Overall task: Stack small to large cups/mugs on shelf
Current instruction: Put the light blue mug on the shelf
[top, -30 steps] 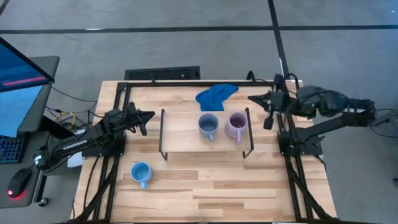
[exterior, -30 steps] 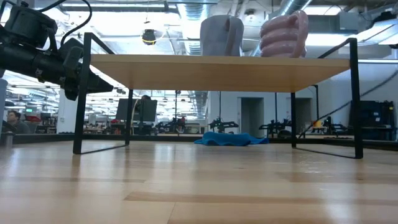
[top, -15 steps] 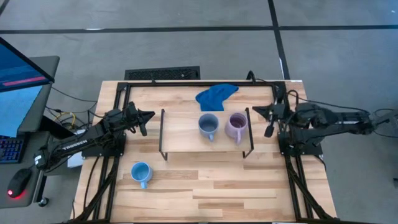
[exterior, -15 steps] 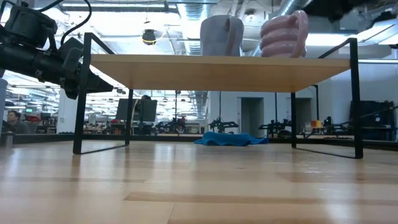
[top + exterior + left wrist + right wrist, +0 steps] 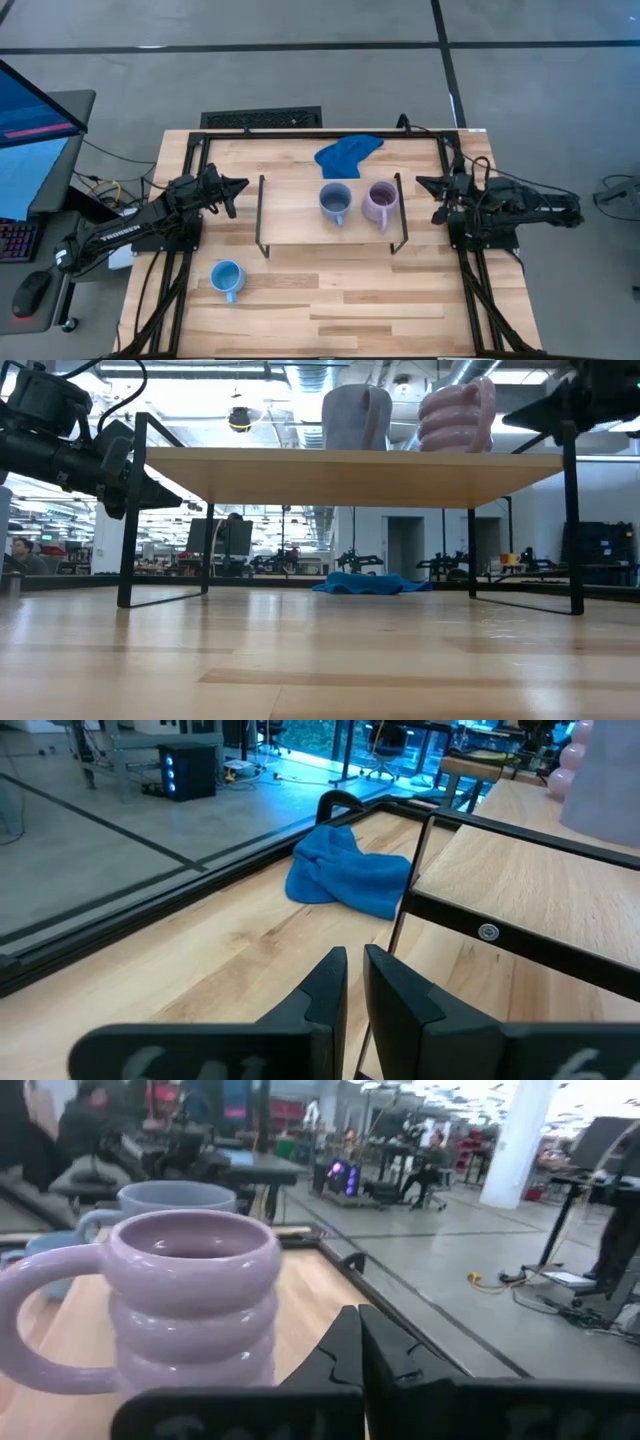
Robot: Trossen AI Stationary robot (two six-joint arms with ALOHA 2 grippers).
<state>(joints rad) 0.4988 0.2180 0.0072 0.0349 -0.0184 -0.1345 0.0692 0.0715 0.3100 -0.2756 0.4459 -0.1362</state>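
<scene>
The shelf (image 5: 300,228) stands mid-table on its wire legs. The grey-blue mug (image 5: 335,201) and the lilac mug (image 5: 381,203) stand upright on its board, side by side at its right half; both show in the low view (image 5: 355,418) (image 5: 458,415). The sky-blue mug (image 5: 226,278) stands upright on the tabletop at the near left. My left gripper (image 5: 243,183) is shut and empty, left of the shelf. My right gripper (image 5: 420,182) is shut and empty, right of the shelf, close to the lilac mug (image 5: 195,1310).
A bright blue cloth (image 5: 347,153) lies crumpled on the table behind the shelf, and shows in the left wrist view (image 5: 350,875). The left half of the shelf board (image 5: 520,890) is bare. A black frame runs along the table's edges.
My right gripper has drawn back toward the table's right edge and come down as its arm folded low; it now shows at shelf height in the low view. It stays shut. The mugs and the shelf have not moved.
</scene>
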